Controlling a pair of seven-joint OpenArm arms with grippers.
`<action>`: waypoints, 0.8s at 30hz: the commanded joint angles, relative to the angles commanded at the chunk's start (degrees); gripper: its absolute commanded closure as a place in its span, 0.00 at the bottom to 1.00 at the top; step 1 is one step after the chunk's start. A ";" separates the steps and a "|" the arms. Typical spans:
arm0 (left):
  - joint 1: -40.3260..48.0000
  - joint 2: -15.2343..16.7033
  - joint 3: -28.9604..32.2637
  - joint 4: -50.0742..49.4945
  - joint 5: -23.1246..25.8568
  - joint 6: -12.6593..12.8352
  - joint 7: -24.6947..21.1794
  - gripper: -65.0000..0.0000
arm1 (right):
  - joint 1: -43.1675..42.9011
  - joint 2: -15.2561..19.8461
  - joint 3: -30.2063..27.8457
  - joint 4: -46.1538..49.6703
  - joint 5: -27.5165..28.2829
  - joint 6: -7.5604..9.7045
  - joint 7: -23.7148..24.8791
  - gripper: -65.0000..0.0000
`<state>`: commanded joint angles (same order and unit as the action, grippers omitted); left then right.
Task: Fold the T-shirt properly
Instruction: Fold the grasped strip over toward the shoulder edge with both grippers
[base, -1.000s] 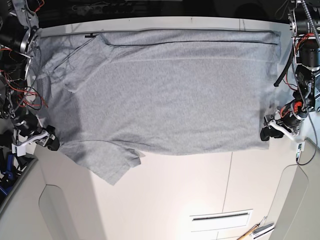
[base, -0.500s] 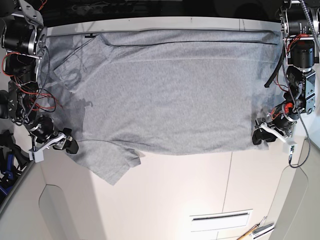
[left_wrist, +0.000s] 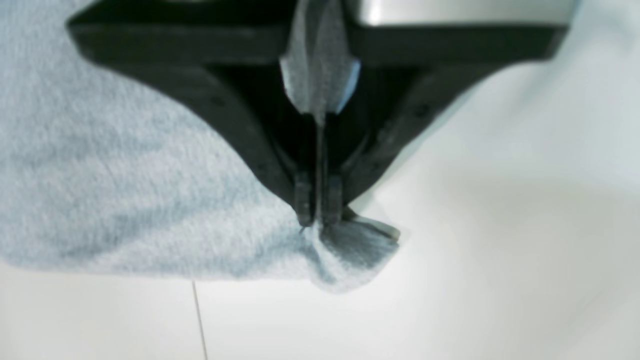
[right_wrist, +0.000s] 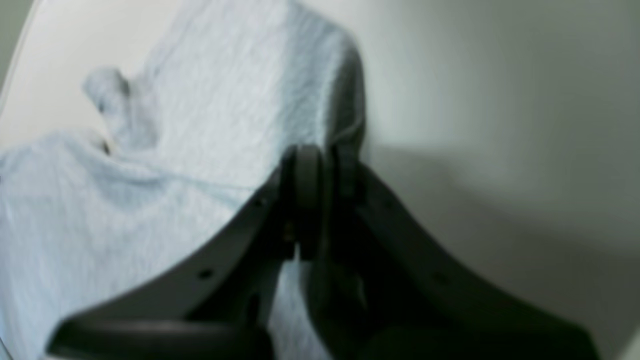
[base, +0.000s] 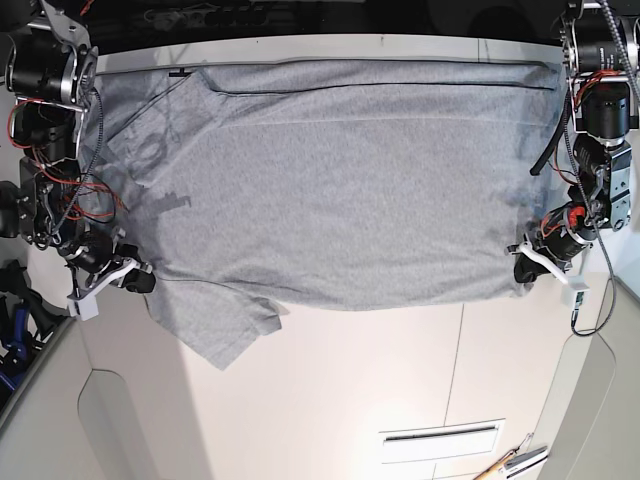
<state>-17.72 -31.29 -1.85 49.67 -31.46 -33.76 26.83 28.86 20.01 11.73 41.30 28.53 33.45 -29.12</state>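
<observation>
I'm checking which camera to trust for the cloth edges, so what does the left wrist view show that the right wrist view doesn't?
Only left wrist: the left gripper pinching a shirt corner, and a thin dark seam line on the white surface.
Only right wrist: the right gripper closed on cloth, with a flap extending beyond the fingertips.
Both: grey T-shirt fabric and pale surface beside it.

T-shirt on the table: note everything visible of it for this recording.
The T-shirt is plain heather grey, of soft, knit-looking fabric, spread wide with shallow wrinkles. A flap juts past its near edge, left of centre in the base view; no lettering shows. The left gripper pinches one near corner, bunching it, and the right gripper pinches fabric beside the flap.
</observation>
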 joint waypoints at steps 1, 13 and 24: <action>-0.04 -0.68 0.00 0.26 0.00 -0.20 0.00 1.00 | -0.02 0.00 0.00 1.81 0.04 0.00 -2.54 1.00; 3.17 -6.49 0.00 14.62 -6.32 -3.63 11.93 1.00 | -1.20 5.38 -0.02 11.45 13.40 0.48 -18.43 1.00; 14.93 -13.86 0.00 27.87 -15.56 -3.23 21.92 1.00 | -13.20 10.10 0.33 20.28 19.74 1.29 -19.21 1.00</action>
<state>-2.79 -45.15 -1.85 77.54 -47.03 -36.99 48.75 15.66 30.11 12.05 61.58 48.27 34.74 -48.34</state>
